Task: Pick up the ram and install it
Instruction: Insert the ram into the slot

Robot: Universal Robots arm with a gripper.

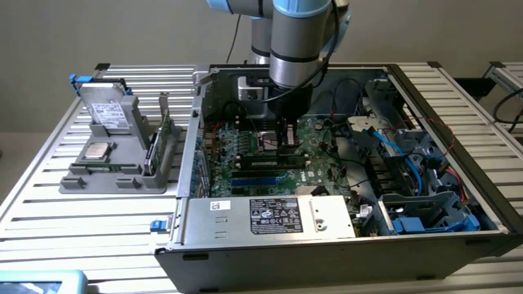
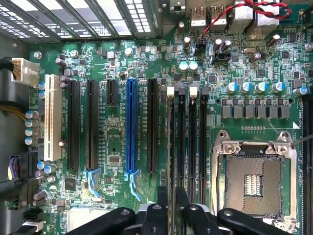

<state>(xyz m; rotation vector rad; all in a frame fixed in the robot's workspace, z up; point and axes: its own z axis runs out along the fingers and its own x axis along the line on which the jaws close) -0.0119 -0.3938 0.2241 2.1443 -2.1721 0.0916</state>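
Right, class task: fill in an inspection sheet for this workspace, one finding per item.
surface: ribbed aluminium table, carrying an open grey computer case.
job's things: thin green ram stick, edge-on among the black memory slots.
clutter: grey plastic tray holding a silver drive and a square chip.
grippers: black claw over the stick's near end.
cables: blue and black leads inside the case.
surroundings: plain beige wall.

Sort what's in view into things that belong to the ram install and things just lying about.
Belongs to the job: ram, edge-on at the memory slots; gripper right at it.
Just lying about: hard drive, processor chip, grey tray, power supply, processor socket.
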